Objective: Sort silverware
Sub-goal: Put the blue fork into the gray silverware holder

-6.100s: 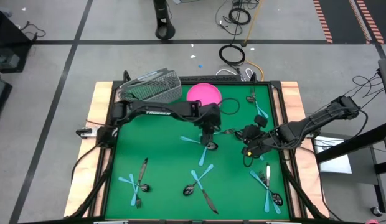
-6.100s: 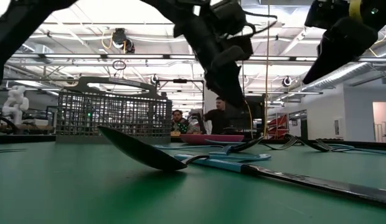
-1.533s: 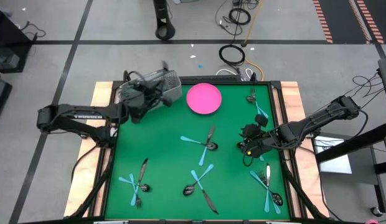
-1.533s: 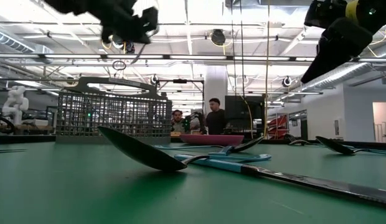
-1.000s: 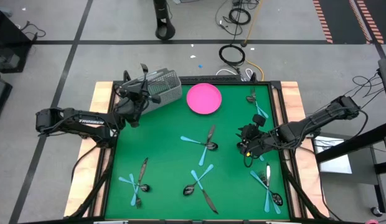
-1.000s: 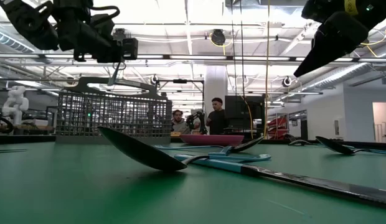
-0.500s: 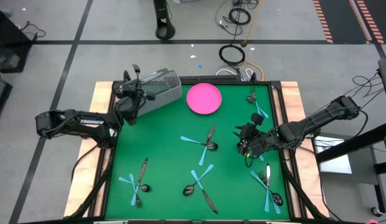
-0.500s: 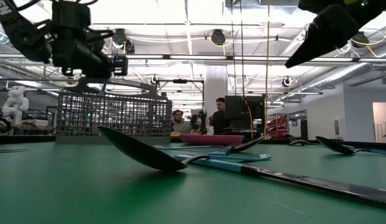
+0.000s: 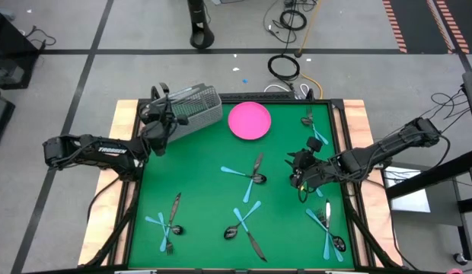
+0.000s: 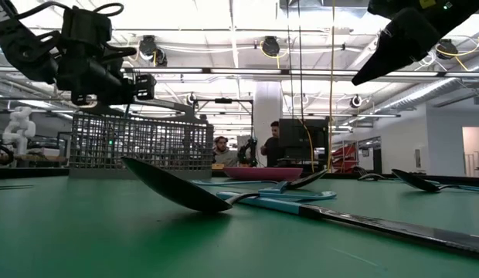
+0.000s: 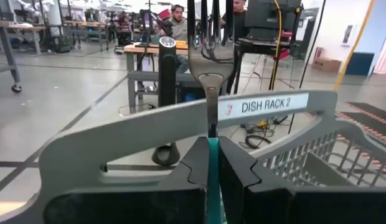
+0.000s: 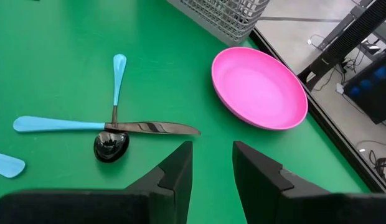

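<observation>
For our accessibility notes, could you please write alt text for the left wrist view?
The left gripper is shut on a blue-handled fork, tines up, in front of a grey basket whose rim is labelled DISH RACK 2. People sit at desks in the room beyond.

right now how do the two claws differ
The left claw is shut on a blue-handled fork, tines up; the right claw stands open and holds nothing. The left claw is by the wire basket at the table's far left corner; the right claw hangs over the green mat on the right side, facing the pink plate and a crossed spoon and knife. Both are off the table.
</observation>
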